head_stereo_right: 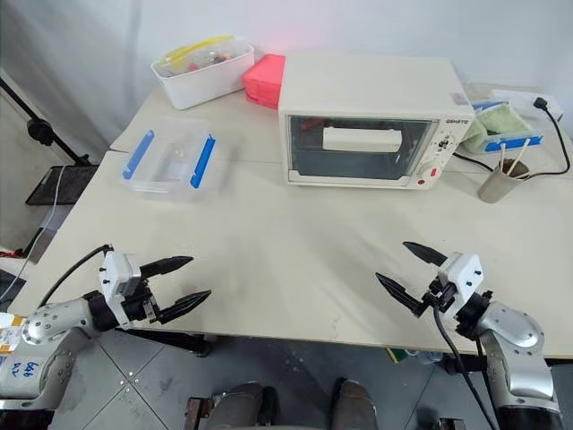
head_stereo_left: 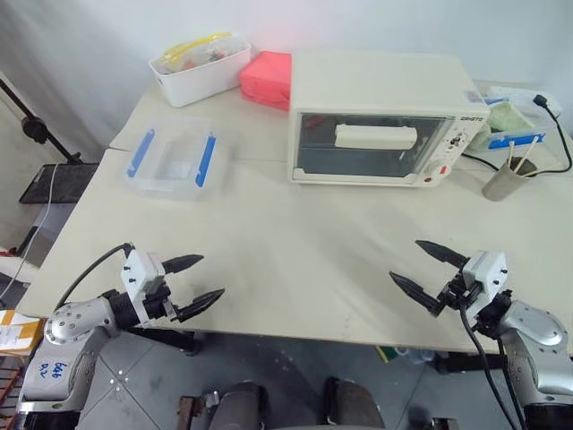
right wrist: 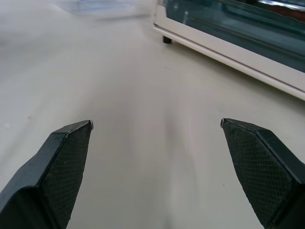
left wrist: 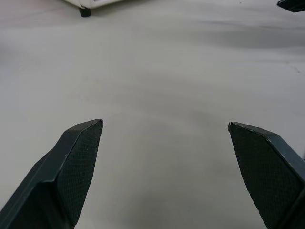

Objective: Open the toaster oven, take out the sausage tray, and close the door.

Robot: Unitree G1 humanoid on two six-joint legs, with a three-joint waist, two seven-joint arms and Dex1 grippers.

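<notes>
Nothing started yet: toaster oven (head_stereo_left: pixel 380 116) sits at the surface's (head_stereo_left: pixel 295 242) far edge, door (head_stereo_left: pixel 369 148) shut. Left gripper (head_stereo_left: pixel 199 282) and right gripper (head_stereo_left: pixel 423 270) hover at the near edge, jaws wide, ready to reach.

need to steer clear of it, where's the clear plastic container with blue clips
In the left eye view the clear blue-clipped plastic container sits on the table's left side, left of the cream-white toaster oven, in front of the white bin.

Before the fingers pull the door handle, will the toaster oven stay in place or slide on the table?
The toaster oven looks boxy and broad, so tipping seems unlikely. It stands on small dark feet on the smooth table, so a hard pull on the door might drag it forward. Its handle looks rigid and wide, probably easy to hook.
</notes>
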